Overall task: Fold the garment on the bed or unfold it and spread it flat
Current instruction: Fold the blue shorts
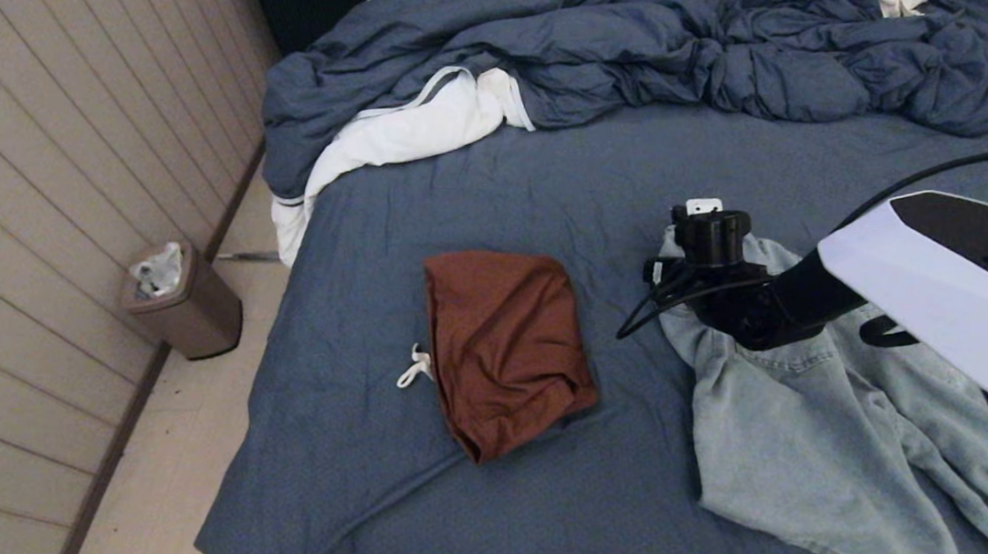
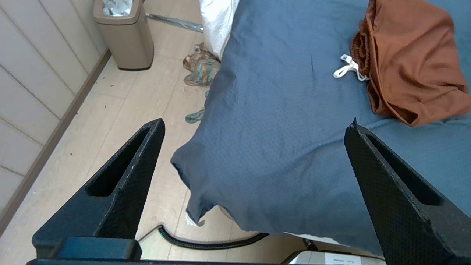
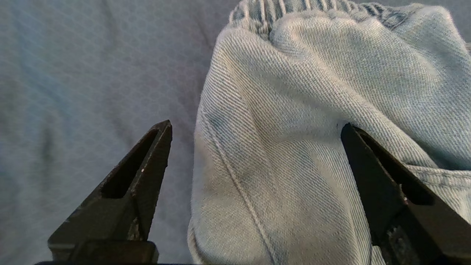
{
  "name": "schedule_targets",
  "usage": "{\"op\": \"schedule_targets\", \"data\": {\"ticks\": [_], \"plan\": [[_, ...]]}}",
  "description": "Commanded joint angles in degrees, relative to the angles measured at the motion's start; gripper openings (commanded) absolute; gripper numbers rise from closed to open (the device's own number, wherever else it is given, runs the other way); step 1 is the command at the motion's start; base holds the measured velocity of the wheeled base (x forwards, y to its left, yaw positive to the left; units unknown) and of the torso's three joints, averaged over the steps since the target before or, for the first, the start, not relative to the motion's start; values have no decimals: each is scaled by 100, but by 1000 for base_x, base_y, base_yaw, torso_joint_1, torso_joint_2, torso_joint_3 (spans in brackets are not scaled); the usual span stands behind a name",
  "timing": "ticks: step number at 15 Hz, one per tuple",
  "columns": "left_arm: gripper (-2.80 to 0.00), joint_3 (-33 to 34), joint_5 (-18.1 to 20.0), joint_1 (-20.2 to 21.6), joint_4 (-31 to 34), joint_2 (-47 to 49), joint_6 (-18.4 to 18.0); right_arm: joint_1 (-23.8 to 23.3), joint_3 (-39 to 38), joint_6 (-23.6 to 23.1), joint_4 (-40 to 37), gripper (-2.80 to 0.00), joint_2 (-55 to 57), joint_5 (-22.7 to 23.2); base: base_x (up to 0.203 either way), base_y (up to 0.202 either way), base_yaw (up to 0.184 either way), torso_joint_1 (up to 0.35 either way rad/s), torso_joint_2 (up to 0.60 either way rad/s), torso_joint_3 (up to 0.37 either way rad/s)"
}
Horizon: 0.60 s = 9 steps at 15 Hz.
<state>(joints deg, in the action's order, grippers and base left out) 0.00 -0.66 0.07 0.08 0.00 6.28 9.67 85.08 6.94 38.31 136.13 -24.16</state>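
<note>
Over the bed (image 1: 466, 188), the right tool (image 3: 254, 129) hovered with fingers apart above light denim jeans (image 1: 804, 428) (no readable label); the left tool (image 2: 254, 125) hung spread at the bed's corner.

Bare sheet (image 1: 613, 182) between shorts (image 1: 506, 349), jeans (image 1: 804, 428)

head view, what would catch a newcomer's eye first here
The right gripper hangs open right over the pale denim garment at the near right of the bed. A folded rust-brown garment lies mid-bed, and a rumpled blue duvet is heaped along the far side.
</note>
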Motion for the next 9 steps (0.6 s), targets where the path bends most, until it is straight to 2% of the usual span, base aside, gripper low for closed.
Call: {"op": "schedule_targets", "data": {"ticks": [1,2,3,9], "plan": [[0,0,-4,4,1,9,5,0,30,-123,110,0,204,-18,0,0,0,0,0,0],[0,0,-4,1,1,9,5,0,26,-185,80,0,204,-18,0,0,0,0,0,0],[0,0,-4,1,1,9,5,0,18,-220,80,-280,203,-18,0,0,0,0,0,0],[0,0,-4,1,1,9,5,-97,53,-308,98,-280,239,-27,0,0,0,0,0,0]]}}
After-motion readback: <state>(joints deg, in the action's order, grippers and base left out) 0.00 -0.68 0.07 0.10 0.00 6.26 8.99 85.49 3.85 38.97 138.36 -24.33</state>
